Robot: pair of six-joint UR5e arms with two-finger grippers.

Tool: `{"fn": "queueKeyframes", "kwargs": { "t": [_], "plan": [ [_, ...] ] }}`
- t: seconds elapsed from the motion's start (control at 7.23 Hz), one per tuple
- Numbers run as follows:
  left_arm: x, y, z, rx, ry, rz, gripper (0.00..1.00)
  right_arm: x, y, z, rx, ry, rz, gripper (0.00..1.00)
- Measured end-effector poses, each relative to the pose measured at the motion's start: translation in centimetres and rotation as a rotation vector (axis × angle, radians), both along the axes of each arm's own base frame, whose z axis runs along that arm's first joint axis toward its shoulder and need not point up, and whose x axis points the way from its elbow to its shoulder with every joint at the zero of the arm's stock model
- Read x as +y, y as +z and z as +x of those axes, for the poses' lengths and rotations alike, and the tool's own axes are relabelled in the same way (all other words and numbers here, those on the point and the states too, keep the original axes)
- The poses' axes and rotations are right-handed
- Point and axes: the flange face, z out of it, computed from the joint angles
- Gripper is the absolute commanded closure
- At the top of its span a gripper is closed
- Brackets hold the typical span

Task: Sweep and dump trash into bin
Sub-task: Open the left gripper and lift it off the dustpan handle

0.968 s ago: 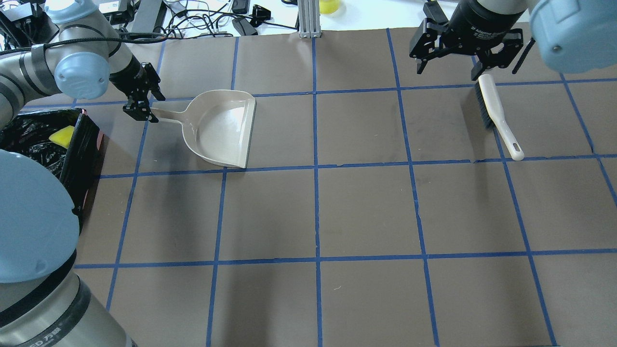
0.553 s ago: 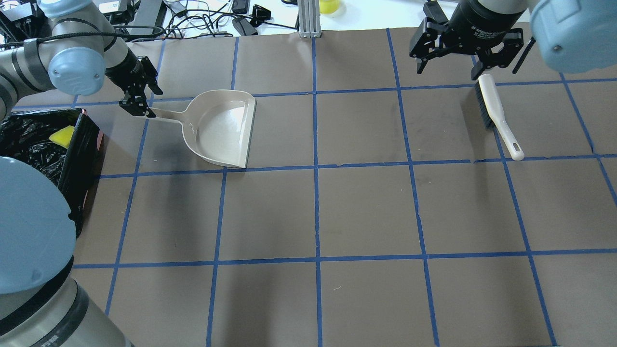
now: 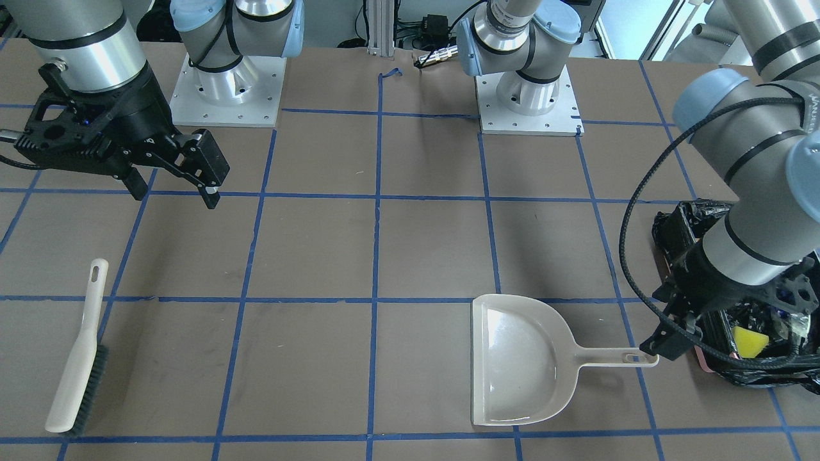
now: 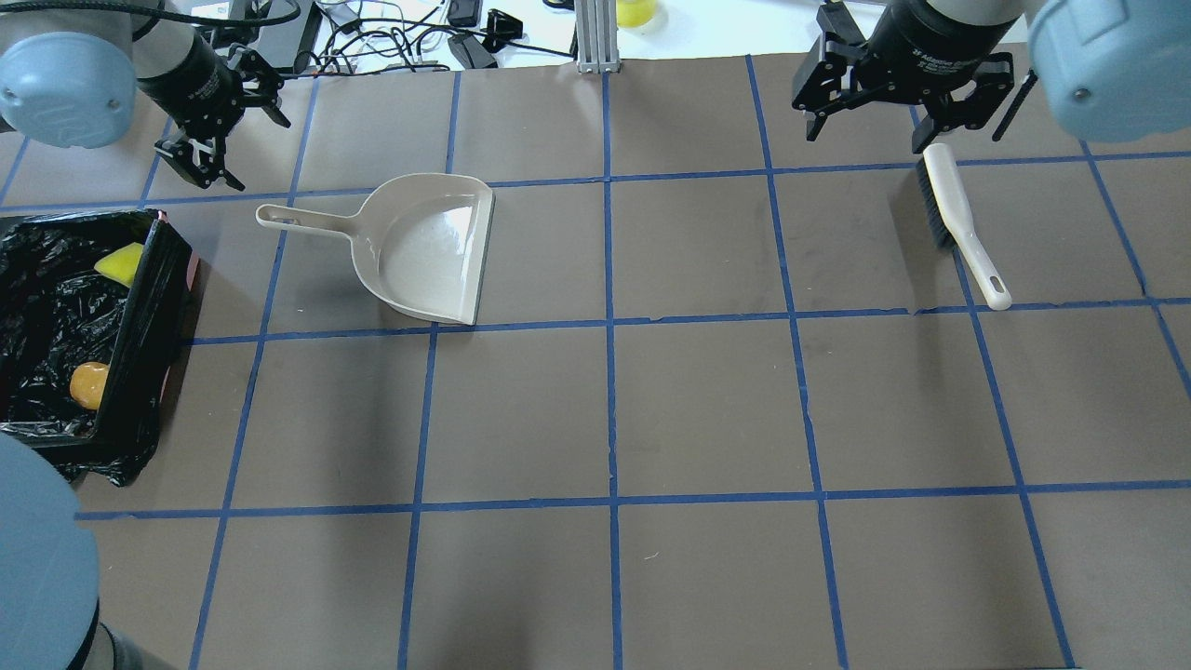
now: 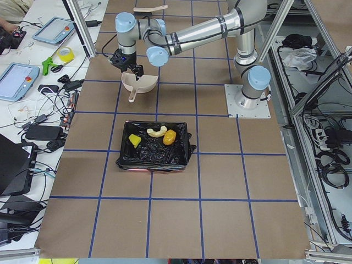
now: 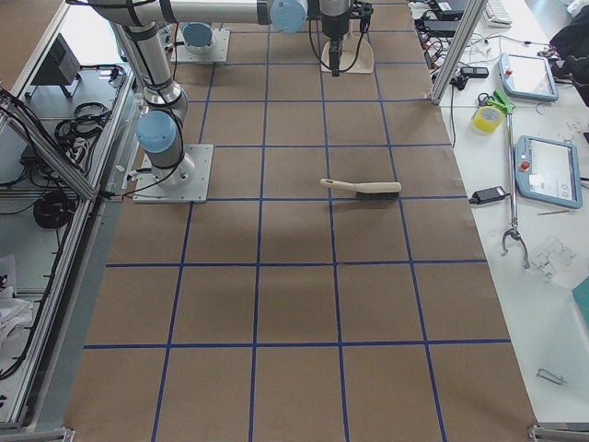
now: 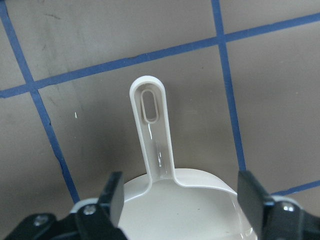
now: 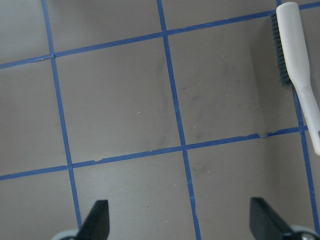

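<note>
The bin (image 4: 149, 316), lined with a black bag, stands at the table's left edge. In it lie the trash pieces: a yellow-green wedge (image 4: 119, 263), a bread roll (image 4: 88, 384) and, in the left side view, a tan croissant piece (image 5: 157, 132). My left gripper (image 4: 244, 149) hangs open above the handle (image 7: 152, 130) of the beige dustpan (image 4: 428, 251), holding nothing. At the far right my right gripper (image 4: 870, 130) is open and empty, just beyond the brush (image 4: 958, 223).
The dustpan lies flat on the brown mat, with nothing in it, its mouth toward the middle. The brush (image 3: 77, 358) lies loose on the mat. Cables and gear sit beyond the far edge (image 4: 400, 42). Blue tape lines grid the mat.
My left gripper has lifted off the end of the dustpan handle and risen almost straight up. The arm covers less of the bin from above. Dustpan, brush and right arm are unmoved.
</note>
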Motion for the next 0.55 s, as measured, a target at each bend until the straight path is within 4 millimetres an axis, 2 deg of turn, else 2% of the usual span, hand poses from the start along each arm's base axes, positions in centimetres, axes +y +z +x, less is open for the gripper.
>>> {"fn": "queueKeyframes", "kwargs": {
  "t": [0.55],
  "plan": [
    [4.5,3.6,-7.7,0.017,-0.287,0.011,0.00,0.0,-0.1,-0.1,0.000,-0.002,0.002,0.00]
  ]
}}
